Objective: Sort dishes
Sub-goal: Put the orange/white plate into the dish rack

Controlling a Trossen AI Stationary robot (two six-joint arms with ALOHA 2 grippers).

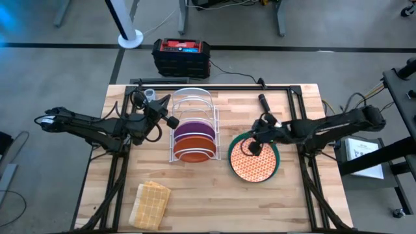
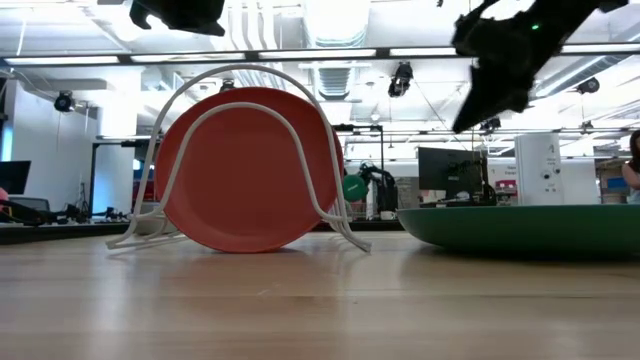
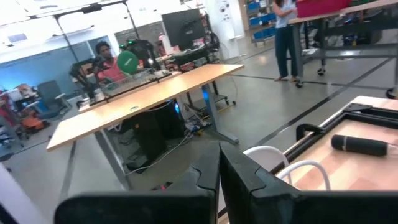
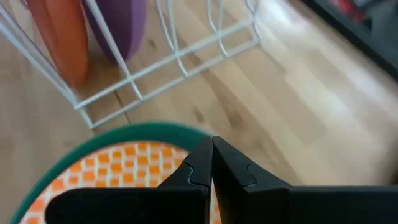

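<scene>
Surface (image 1: 214,195) of pale wood planks fills the high view, with two dark arms reaching in from either side. White wire rack (image 1: 194,104) stands near the middle, and it holds two dishes on edge: an orange plate (image 1: 194,153) in the front slot and a purple plate (image 1: 194,127) just behind it, while the slots farther back look unfilled. To the right of the rack lies a larger teal-green plate (image 1: 275,155) flat on the wood, and an orange-patterned plate (image 1: 257,167) rests inside it like a stack. Sorting seems partly done, with two plates racked and these two waiting. Right pincer (image 1: 252,147) hovers over the far edge of the stacked pair, its fingers pressed together and holding nothing; the right wrist view shows the patterned plate and its green rim directly beneath. Next move probably calls for spreading those fingers and lowering them onto the patterned plate's rim so it can be lifted and tipped upright into a free slot. Left pincer (image 1: 170,121) waits beside the rack's left side, also closed and empty. Tan woven cloth (image 1: 151,204) lies near the front left corner, well apart from everything else. No clear glass plate can be made out.
</scene>
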